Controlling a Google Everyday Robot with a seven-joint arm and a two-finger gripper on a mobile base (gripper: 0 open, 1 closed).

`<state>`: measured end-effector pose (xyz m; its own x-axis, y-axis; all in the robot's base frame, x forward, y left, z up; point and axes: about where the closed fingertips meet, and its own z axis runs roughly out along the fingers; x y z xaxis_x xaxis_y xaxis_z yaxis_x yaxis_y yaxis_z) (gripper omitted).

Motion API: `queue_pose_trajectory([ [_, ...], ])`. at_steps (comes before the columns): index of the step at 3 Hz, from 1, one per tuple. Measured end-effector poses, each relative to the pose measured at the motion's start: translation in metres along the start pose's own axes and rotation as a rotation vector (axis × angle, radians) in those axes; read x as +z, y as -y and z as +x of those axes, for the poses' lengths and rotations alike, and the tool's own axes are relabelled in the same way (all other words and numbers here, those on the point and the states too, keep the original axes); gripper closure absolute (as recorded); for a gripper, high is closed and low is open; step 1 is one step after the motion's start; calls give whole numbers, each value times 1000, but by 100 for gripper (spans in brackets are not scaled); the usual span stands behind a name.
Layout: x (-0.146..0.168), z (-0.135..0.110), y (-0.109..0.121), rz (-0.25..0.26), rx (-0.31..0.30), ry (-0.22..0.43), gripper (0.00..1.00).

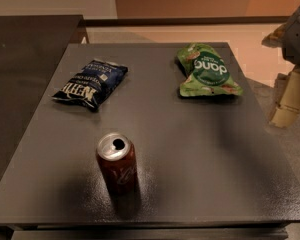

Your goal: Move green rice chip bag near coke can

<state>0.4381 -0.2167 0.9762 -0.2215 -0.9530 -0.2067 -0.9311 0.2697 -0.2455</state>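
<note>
The green rice chip bag [208, 71] lies flat at the far right of the dark grey table [200, 149], its round dark green logo facing up. The coke can [117, 165] stands upright near the table's front, left of centre, with its silver top open. My gripper [290, 101] hangs at the right edge of the view, beyond the table's right side and off the table. It is to the right of the bag and holds nothing that I can see.
A dark blue chip bag [91, 84] lies at the far left of the table. A darker counter [25, 59] adjoins the table on the left. Light floor [240, 34] lies behind and to the right.
</note>
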Motion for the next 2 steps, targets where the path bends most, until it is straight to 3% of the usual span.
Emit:
queue_pose_trajectory([
  [2, 11, -6, 7, -9, 14, 8, 0],
])
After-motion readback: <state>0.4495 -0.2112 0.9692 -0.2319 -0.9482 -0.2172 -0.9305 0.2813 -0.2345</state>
